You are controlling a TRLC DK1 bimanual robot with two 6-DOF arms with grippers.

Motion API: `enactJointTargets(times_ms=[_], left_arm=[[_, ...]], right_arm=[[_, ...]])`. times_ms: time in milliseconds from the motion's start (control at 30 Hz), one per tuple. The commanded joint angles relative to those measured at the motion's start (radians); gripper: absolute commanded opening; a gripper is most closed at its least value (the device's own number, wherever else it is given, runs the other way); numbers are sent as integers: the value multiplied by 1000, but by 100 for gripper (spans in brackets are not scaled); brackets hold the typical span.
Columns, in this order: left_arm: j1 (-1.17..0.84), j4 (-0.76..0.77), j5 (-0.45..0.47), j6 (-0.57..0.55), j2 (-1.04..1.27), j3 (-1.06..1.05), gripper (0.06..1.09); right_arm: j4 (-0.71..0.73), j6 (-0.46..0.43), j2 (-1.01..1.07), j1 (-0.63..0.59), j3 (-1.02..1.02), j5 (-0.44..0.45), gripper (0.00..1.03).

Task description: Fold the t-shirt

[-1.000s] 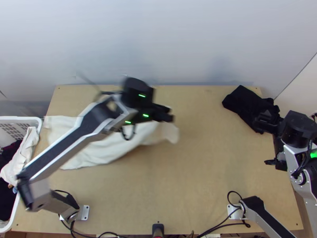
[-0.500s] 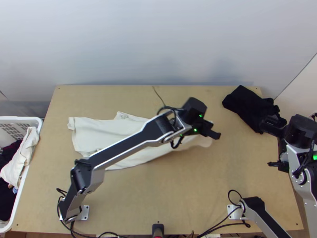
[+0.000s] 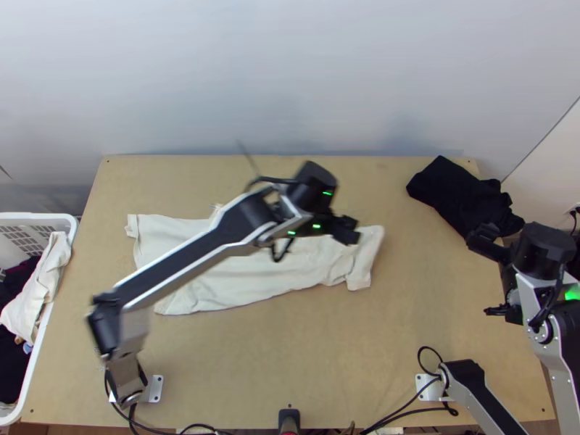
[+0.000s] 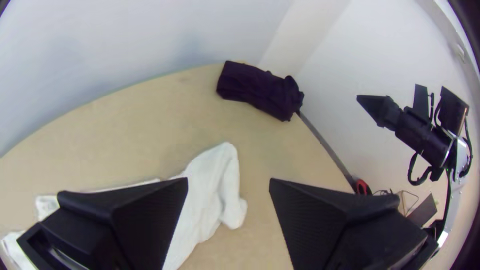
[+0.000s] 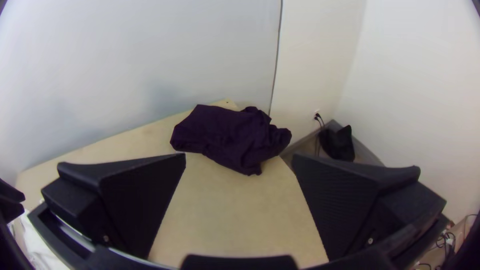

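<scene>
Left wrist view: white t-shirt (image 4: 207, 192) lies beneath the parted, empty left fingers (image 3: 346, 235).

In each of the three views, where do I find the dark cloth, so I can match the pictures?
Top view: dark cloth at the far right corner of the table.
Left wrist view: dark cloth at the table's far corner, beyond the white shirt.
Right wrist view: dark cloth beyond the open right gripper.
Shared landmark: the table corner beside it.

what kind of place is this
Probably a robot workspace set up for folding laundry: two robot arms stand at a wooden table, a white garment lies on it, and a laundry basket holds more clothes.
</scene>
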Motion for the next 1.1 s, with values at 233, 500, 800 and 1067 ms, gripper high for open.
enactJointTargets(times_ms=[233, 500, 800, 1067], left_arm=[[132, -74, 3, 41, -404, -427, 99], [281, -163, 11, 102, -696, -826, 99], [474, -165, 10, 205, -868, -1213, 99], [689, -48, 10, 309, -877, -1351, 94]], right_arm=[[-35, 58, -11, 89, -33, -101, 99], [-79, 70, -10, 167, -49, -173, 99], [-81, 73, -1, 196, -63, -177, 99], [-81, 75, 1, 201, -64, -177, 99]])
